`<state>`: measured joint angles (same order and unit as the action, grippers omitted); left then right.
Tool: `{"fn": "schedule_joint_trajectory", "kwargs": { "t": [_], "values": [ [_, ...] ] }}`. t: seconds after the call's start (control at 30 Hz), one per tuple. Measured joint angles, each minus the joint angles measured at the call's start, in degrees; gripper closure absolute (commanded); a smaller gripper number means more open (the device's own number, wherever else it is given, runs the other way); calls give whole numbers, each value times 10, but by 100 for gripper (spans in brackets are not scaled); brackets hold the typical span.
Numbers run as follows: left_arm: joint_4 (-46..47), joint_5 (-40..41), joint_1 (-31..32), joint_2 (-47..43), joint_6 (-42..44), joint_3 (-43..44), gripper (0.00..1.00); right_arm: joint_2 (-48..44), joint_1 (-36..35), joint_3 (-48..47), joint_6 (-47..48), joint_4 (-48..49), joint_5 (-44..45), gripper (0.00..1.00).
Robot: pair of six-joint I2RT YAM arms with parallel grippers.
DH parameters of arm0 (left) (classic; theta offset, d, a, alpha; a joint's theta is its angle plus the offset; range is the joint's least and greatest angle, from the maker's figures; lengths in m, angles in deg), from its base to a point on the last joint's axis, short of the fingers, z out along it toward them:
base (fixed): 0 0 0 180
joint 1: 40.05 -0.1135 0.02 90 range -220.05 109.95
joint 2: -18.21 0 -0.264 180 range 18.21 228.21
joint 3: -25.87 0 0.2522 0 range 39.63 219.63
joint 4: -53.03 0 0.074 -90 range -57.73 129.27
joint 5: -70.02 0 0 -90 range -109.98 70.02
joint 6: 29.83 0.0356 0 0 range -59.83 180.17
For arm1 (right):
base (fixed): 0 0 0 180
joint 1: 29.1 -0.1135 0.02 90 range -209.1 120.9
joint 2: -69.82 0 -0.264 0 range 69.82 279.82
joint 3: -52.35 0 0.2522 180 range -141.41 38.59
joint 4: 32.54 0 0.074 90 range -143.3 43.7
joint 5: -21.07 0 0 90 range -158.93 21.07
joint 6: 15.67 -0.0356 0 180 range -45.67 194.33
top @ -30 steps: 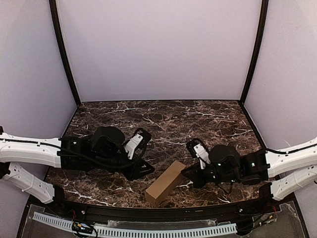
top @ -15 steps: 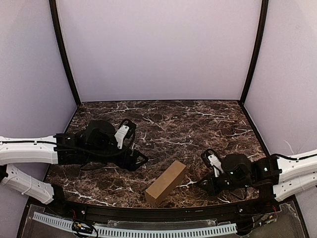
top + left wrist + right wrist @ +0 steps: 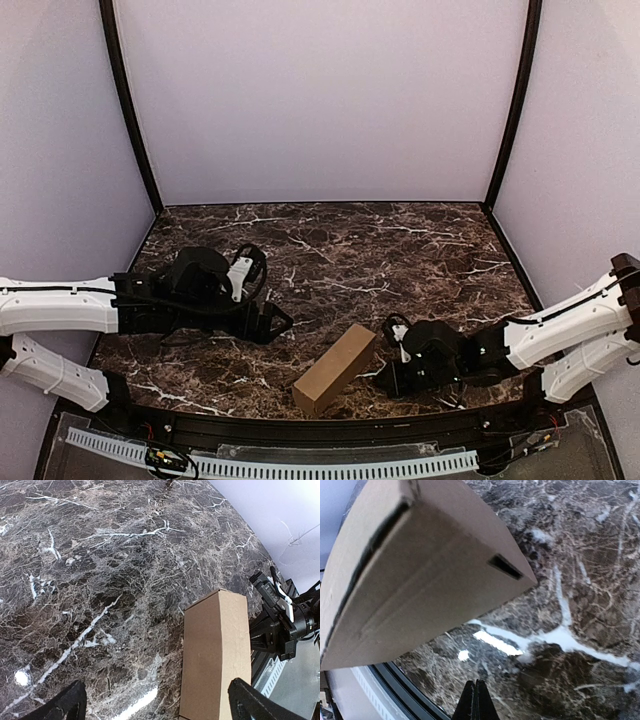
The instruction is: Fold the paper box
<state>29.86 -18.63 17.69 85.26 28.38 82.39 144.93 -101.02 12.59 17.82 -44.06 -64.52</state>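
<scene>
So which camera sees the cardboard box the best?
The top camera: the whole paper box shows, closed up, lying on the table between both arms. The left wrist view shows its long top face, reaching the bottom edge. The right wrist view is too close: just one end with a slot.

Lab booth: lilac walls (image 3: 320,100), marble table (image 3: 400,250)

White arm links (image 3: 55,305) — black wrists (image 3: 190,290) (thin cables (image 3: 572,299)).

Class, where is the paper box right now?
In the top view, the paper box lies near the front edge of the table, about centre, with the shut right gripper close on its right.
</scene>
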Motion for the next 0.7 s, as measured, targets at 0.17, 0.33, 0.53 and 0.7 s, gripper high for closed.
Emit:
{"fn": "schedule_joint_trajectory", "kwargs": {
  "t": [0.17, 0.33, 0.53, 0.7],
  "values": [
    [10, -28, -1, 6, -9, -8, 5, 53, 6, -7, -21, 69, -22, 100],
    [35, -68, -1, 27, -21, -25, 9, 98, 12, -17, -30, 104, -32, 100],
    [73, -123, -1, 57, -38, -32, 10, 151, 29, -58, -29, 150, -35, 100],
    [111, -160, -1, 70, -56, -34, 11, 200, 43, -87, -28, 193, -38, 100]
  ]
}}
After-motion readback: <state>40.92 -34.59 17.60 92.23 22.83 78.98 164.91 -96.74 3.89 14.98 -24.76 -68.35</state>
